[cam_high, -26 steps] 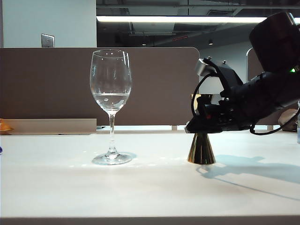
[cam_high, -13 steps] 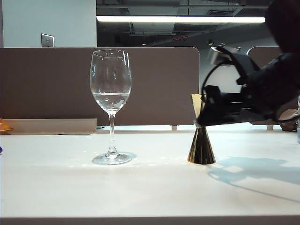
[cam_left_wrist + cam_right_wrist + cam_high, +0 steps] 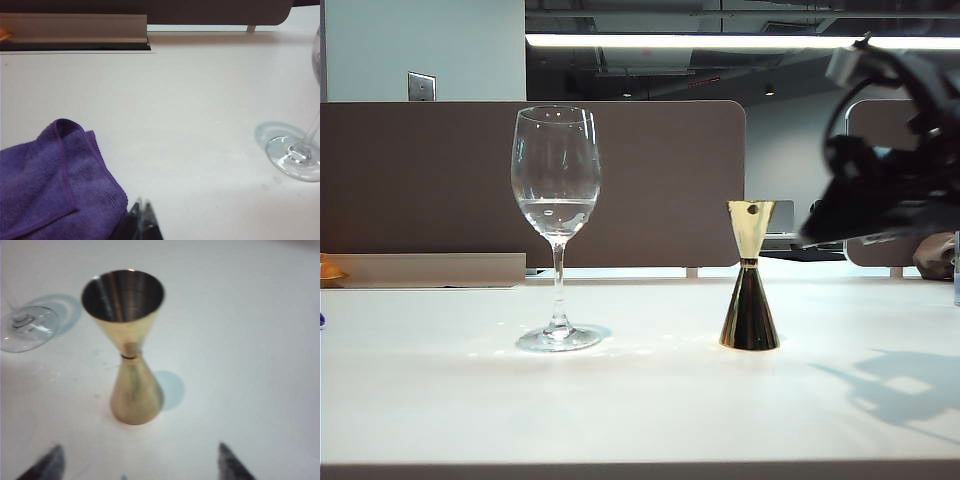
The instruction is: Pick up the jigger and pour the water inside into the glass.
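Jigger (image 3: 750, 276) is standing upright at lower center-right, glass (image 3: 556, 226) sitting left. Right gripper (image 3: 137, 462) is hanging upper right, spread wide, empty (nearer arm). Left gripper (image 3: 141, 222) is idling, closed and empty.

We see a white table (image 3: 620, 400) running wide before a brown partition (image 3: 660, 180). Behind it stands a pale wall (image 3: 440, 40) with a grey switch plate (image 3: 421, 86). A long ceiling light (image 3: 700, 41) glows under a dark ceiling with exposed ducts.
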You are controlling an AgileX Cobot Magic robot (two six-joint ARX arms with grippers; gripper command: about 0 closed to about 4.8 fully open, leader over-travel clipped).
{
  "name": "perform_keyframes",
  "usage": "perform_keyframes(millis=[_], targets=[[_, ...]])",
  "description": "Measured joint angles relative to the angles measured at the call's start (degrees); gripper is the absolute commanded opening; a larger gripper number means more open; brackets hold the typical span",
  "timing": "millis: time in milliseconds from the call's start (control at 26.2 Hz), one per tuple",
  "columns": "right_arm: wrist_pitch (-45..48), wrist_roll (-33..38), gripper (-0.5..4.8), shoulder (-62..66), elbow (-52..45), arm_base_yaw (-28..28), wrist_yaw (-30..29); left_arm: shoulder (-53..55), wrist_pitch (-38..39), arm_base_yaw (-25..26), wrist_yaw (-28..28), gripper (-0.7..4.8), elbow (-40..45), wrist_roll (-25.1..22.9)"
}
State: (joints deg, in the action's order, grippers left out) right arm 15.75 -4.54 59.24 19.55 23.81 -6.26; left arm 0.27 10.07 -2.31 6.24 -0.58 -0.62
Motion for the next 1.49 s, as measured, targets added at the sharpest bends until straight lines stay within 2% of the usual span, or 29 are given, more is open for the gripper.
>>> perform_keyframes(millis=[38,191,229,344,497,573,688,1223,1491], targets=[[-0.74,0.11,2.95,-2.03,-0.7,0.0,1.22,0.0,0.0,0.02,0.0,-0.05,0.0,0.0],[-1.55,0.39,0.13,-7.52,-2.01,-0.02,4.26,0.0,0.0,0.0,0.0,-0.05,0.0,0.0],[-1.68,0.39,-0.08,-9.01,-2.08,-0.04,4.92,0.0,0.0,0.02,0.0,-0.05,0.0,0.0],[-1.49,0.39,-0.06,-13.46,-2.05,-1.49,6.12,0.0,0.0,0.0,0.0,-0.05,0.0,0.0],[-1.27,1.44,-0.06,-18.95,-3.96,-9.38,6.14,0.0,0.0,0.0,0.0,-0.05,0.0,0.0],[-1.2,4.5,-0.06,-21.86,-6.51,-14.27,3.67,0.0,0.0,0.0,0.0,-0.05,0.0,0.0],[-1.73,5.68,-0.06,-24.61,-8.63,-18.03,0.59,0.0,0.0,0.0,0.0,-0.05,0.0,0.0],[-2.16,5.84,-0.06,-37.35,-18.58,-18.86,-0.9,0.0,0.0,0.0,0.0,-0.05,0.0,0.0],[-11.43,5.86,-0.06,-45.99,-19.04,-18.86,-0.9,0.0,0.0,0.0,0.0,-0.05,0.0,0.0]])
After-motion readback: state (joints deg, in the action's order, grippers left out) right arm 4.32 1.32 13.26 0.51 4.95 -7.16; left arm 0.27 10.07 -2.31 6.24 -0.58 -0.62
